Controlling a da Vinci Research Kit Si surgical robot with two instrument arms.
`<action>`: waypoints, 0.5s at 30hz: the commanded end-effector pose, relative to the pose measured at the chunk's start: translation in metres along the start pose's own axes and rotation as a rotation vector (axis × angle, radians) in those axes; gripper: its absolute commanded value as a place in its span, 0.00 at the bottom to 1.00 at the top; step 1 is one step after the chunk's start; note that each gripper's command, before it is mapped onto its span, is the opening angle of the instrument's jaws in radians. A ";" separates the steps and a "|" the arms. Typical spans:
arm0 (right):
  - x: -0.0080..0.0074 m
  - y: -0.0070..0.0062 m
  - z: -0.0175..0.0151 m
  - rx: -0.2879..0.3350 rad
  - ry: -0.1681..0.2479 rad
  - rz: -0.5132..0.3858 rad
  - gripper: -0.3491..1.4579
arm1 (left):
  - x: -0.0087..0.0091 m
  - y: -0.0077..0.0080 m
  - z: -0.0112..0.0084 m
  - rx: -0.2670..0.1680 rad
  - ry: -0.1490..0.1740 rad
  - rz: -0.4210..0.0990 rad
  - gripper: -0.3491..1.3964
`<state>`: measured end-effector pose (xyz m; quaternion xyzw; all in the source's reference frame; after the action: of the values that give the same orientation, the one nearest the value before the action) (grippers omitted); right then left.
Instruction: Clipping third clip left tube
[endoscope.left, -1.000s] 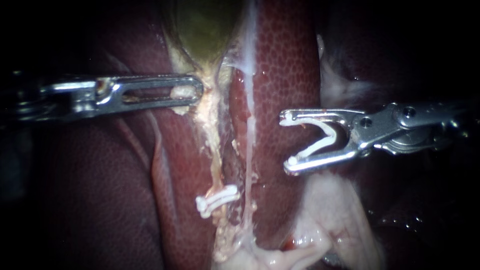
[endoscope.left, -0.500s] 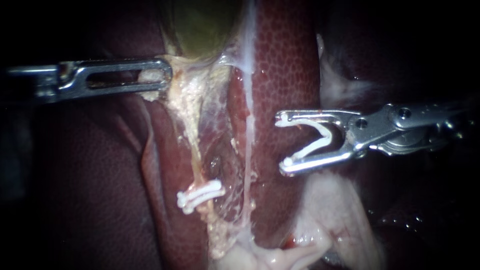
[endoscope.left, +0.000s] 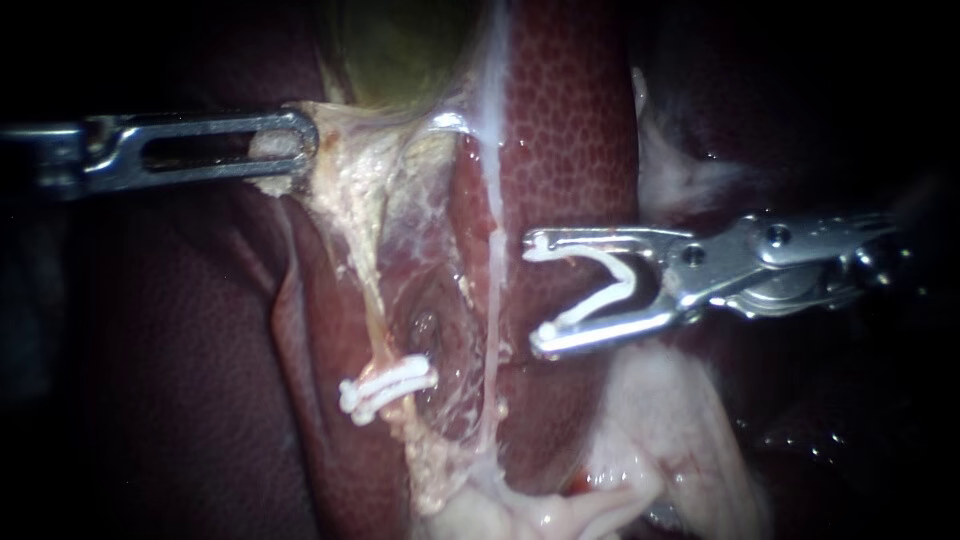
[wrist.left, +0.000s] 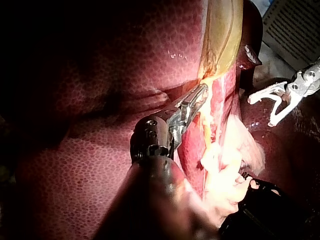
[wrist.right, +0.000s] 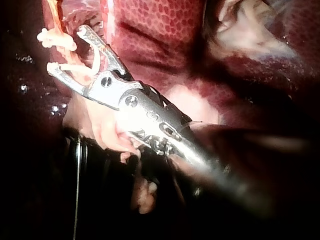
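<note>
Dark red, mottled liver (endoscope.left: 570, 130) fills the background of the endoscope view, with the greenish gallbladder (endoscope.left: 400, 50) at the top. My left instrument (endoscope.left: 285, 150) has its jaws clamped on pale tissue (endoscope.left: 265, 150) at the gallbladder's neck. This pulls it toward the view's left, so the left tube (endoscope.left: 372, 290) stands out taut. Its long axis runs from the gallbladder down the view at a slight slant, and the thin whitish right tube (endoscope.left: 492, 300) lies beside it. Two closed clips sit side by side across the left tube low down. My right instrument (endoscope.left: 535, 292) carries the loaded clip (endoscope.left: 628, 280), with one jaw bearing on each leg. The clip's mouth gapes toward the tubes and its length lies crosswise to them. It is near the right tube but clear of the left one. I judge the clip loaded and aimed; the approach, straddling and closing are left.

In the left wrist view, my left instrument's jaws grip together just under the gallbladder, and my right instrument stands well apart, off to one side.

In the right wrist view, the loaded clip's mouth faces a yellowish strand just ahead.
</note>
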<state>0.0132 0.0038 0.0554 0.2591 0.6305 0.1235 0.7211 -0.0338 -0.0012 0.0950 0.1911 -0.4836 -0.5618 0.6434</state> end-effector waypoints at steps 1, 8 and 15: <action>-0.0004 0.0002 0.0005 0.002 -0.002 0.002 0.52 | 0.0000 -0.0001 -0.0001 -0.001 0.000 0.000 0.08; -0.0034 0.0012 0.0048 0.014 0.001 0.031 0.52 | 0.0000 -0.0002 -0.0001 -0.002 -0.001 0.000 0.08; -0.0063 0.0019 0.0087 0.022 0.002 0.060 0.52 | 0.0001 -0.0003 -0.0002 -0.003 -0.001 0.001 0.08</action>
<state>0.0212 0.0002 0.0627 0.2879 0.6245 0.1388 0.7126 -0.0339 -0.0014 0.0947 0.1898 -0.4834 -0.5624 0.6434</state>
